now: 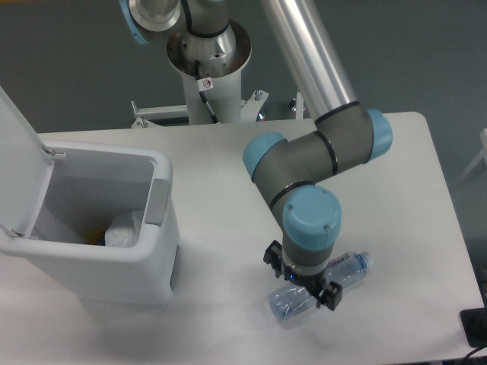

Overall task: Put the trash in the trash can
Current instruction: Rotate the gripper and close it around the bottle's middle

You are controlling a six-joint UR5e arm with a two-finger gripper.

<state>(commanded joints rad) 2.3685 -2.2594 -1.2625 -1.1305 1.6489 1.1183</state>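
Observation:
The crushed clear plastic bottle (pixel 351 268) lies on the white table at the front right, its blue cap end pointing right. My gripper (pixel 302 278) points straight down over the bottle's middle. Its black fingers (pixel 330 296) stand wide apart on either side of the bottle, so it looks open and straddling it. The wrist hides the contact. The white trash can (pixel 156 228) stands at the front left with its flip lid (pixel 19 175) swung up and open. The crumpled white wrapper (pixel 124 228) lies inside the can.
The arm's base column (pixel 207 72) stands at the table's back edge. The arm's elbow (pixel 358 137) reaches over the right half of the table. A black object (pixel 475 327) sits at the table's front right corner.

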